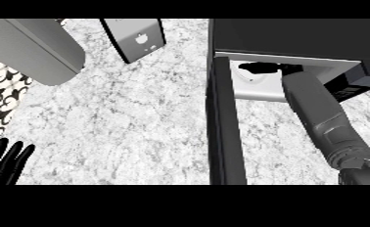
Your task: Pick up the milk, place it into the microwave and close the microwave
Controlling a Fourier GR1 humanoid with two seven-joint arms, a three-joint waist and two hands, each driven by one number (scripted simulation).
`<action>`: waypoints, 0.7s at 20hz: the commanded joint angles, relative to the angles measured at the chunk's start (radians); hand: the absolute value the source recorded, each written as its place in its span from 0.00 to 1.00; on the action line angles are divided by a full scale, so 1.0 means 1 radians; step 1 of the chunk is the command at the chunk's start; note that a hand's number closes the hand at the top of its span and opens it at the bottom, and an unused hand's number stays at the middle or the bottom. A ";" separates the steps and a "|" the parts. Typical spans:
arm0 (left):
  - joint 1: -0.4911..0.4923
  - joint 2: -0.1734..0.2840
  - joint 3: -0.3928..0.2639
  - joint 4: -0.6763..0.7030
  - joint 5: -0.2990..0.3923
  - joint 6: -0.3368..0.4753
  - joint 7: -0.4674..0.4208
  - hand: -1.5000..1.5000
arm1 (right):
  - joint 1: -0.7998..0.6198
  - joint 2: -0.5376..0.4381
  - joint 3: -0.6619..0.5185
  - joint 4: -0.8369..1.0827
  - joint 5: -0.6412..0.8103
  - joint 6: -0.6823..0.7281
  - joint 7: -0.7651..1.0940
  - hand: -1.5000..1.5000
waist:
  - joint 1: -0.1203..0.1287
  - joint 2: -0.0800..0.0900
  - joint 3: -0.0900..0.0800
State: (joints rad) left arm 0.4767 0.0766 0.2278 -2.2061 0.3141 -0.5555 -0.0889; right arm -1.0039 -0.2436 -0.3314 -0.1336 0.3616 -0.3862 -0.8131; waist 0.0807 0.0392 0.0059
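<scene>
The microwave (289,37) sits at the two o'clock part of the view, a dark box with its cavity open toward the viewer. Its door (224,123) stands swung out, seen edge-on as a long dark bar running from about twelve to six o'clock just right of centre. The right forearm (321,118) reaches from the five o'clock corner up into the cavity, and the right robot hand (264,68) shows as a black shape inside, lying across the opening with its length running from three toward nine o'clock. Just below it on the pale cavity floor is something white and rounded; its shape is too unclear to tell whether it is the milk or the microwave's turntable, or which way it points if it has a long axis at all, and I cannot tell whether the fingers curl round it or stand apart from it.

The left robot hand (13,160) rests at the eight o'clock edge, fingers straight and spread, pointing up.

The table (145,123) is mottled white and grey marble. At eleven o'clock lies a grey rounded slab (39,50), and at twelve o'clock a dark-edged grey panel (137,37) with a small white mark, tilted
</scene>
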 commanded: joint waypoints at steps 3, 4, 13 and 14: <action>0.013 -0.054 -0.110 -0.057 -0.054 -0.002 0.026 0.00 | 0.048 0.004 -0.064 0.005 -0.076 0.175 -0.065 0.00 | -0.023 -0.016 -0.002; -0.005 -0.057 -0.133 -0.051 -0.061 0.016 0.066 0.00 | 0.069 0.005 -0.064 0.012 -0.077 0.187 -0.065 0.00 | -0.035 -0.018 -0.002; -0.056 -0.076 -0.238 -0.018 -0.116 0.036 0.113 1.00 | 0.211 0.053 -0.096 -0.004 -0.147 0.446 -0.160 0.00 | -0.075 -0.034 -0.004; -0.047 -0.076 -0.269 -0.061 -0.117 0.053 0.146 1.00 | 0.215 0.039 -0.084 -0.015 -0.143 0.482 -0.151 0.00 | -0.079 -0.038 -0.005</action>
State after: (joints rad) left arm 0.4428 0.0108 0.0294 -2.2351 0.2127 -0.5337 0.0001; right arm -0.8711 -0.1955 -0.4117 -0.1461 0.2381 -0.0088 -0.9209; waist 0.0288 0.0027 -0.0034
